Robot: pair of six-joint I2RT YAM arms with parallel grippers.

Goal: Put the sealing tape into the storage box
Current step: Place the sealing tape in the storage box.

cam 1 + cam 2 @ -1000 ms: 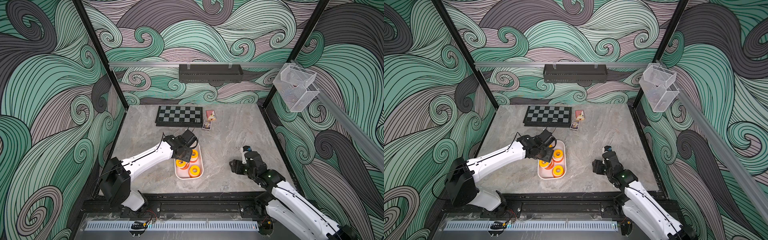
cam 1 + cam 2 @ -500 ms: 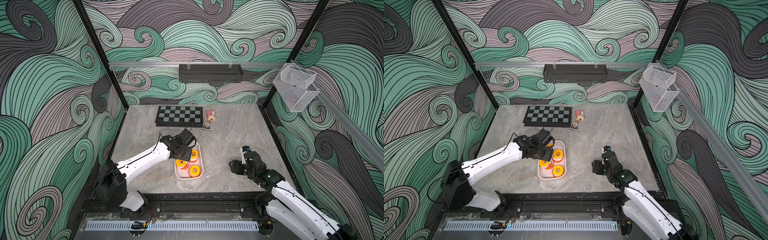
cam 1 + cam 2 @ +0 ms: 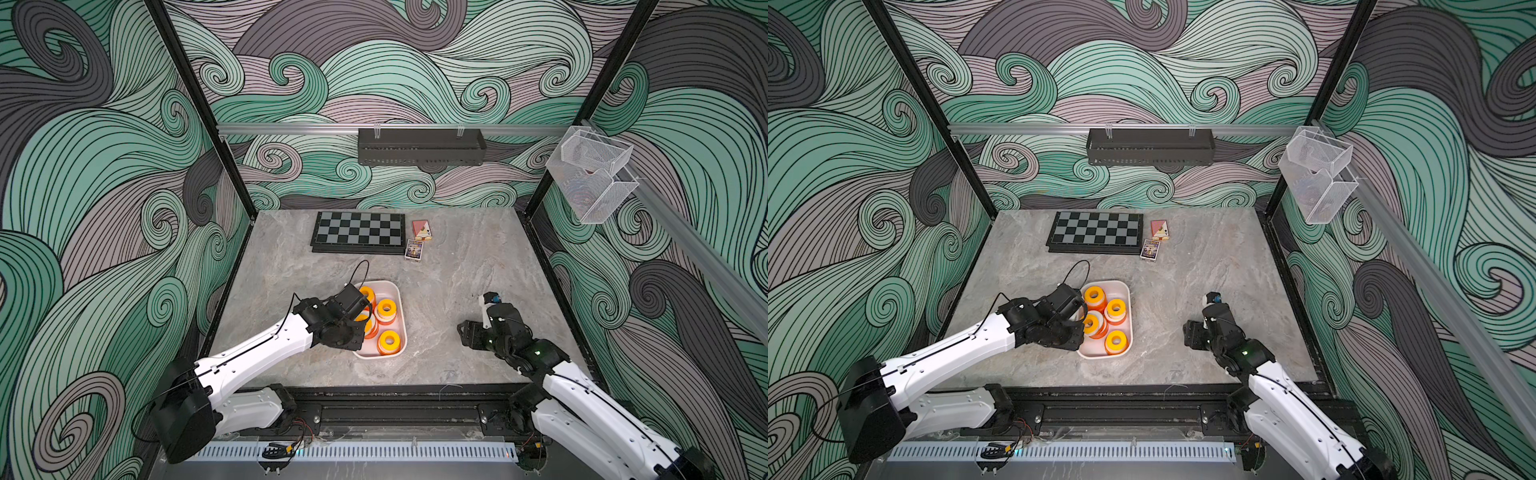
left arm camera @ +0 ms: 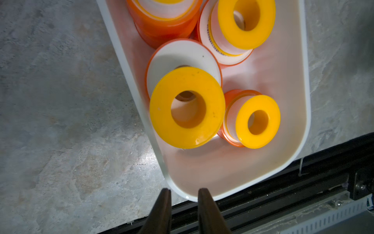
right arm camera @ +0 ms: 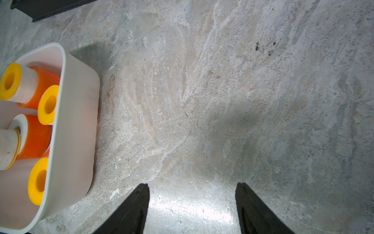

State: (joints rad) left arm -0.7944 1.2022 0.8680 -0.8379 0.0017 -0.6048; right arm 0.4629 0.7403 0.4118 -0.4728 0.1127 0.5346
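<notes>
Table is carrying the storage box, whose corner is lying just ahead of the left pincer, clenched on nothing. Tape rolls are sitting inside the box beyond its tips. Right pincer is hovering released, box off to one side.

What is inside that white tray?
Orange sealing tape spools topped with yellow rings, standing in the tray. The left arm hides one edge in both top views.

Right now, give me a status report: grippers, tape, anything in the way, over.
Left gripper shut at near corner of storage box. Right gripper open, empty, over table. Sealing tape stacked inside the box; none seen outside. Nothing seen blocking.
</notes>
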